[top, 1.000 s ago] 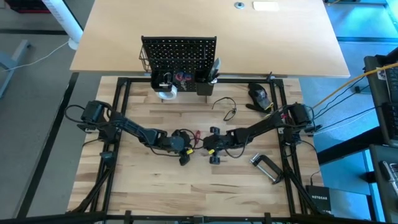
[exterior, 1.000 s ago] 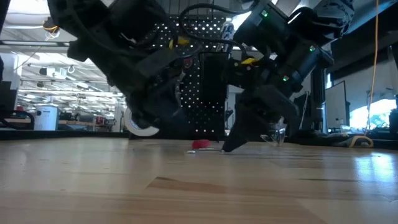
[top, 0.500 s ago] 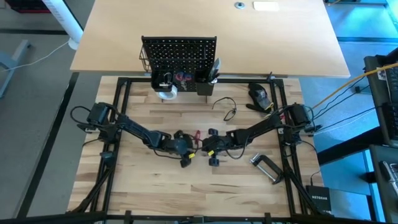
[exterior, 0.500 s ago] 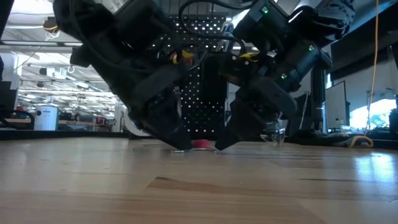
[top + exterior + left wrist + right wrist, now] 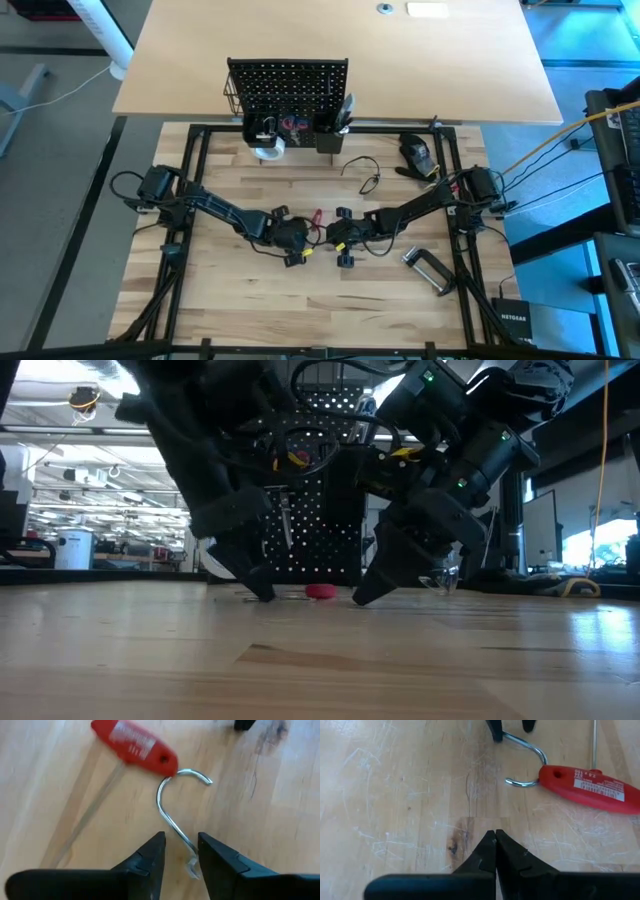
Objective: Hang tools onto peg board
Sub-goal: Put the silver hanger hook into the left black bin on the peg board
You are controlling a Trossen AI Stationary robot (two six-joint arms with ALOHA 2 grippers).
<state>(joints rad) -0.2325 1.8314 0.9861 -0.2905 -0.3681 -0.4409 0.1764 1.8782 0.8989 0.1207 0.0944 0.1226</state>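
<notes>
Hook (image 5: 172,820) of silver wire sits between the left gripper's (image 5: 181,851) parted fingers (its curl threads the red handle (image 5: 134,744)); right gripper (image 5: 495,844) pinched closed, empty.

A red tool handle (image 5: 134,746) carries a white printed label. The hook (image 5: 172,807) through it is shiny silver. The table (image 5: 395,795) is pale blond wood. The peg board (image 5: 288,85) is black, dotted with holes.
</notes>
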